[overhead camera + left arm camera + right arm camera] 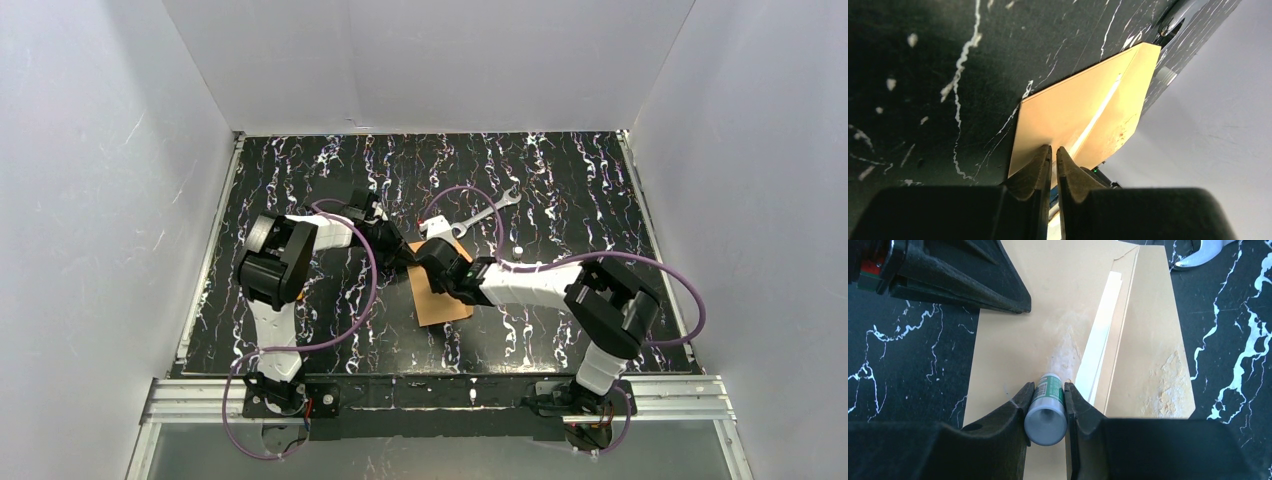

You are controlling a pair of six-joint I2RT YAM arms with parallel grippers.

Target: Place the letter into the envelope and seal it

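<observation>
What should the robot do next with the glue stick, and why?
Probably slide the glue stick forward along the envelope. The right gripper is clamped on it with its tip down on the paper, a whitish smear lies ahead, and the left gripper sits at the envelope's edge, seemingly steadying it.

Plain white walls (450,60) enclose a black table (560,180) veined with white marbling, evenly lit.

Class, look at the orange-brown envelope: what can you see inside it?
A thin pale edge, likely the letter, shows at the mouth of the envelope; everything deeper is covered by the envelope's own paper.
</observation>
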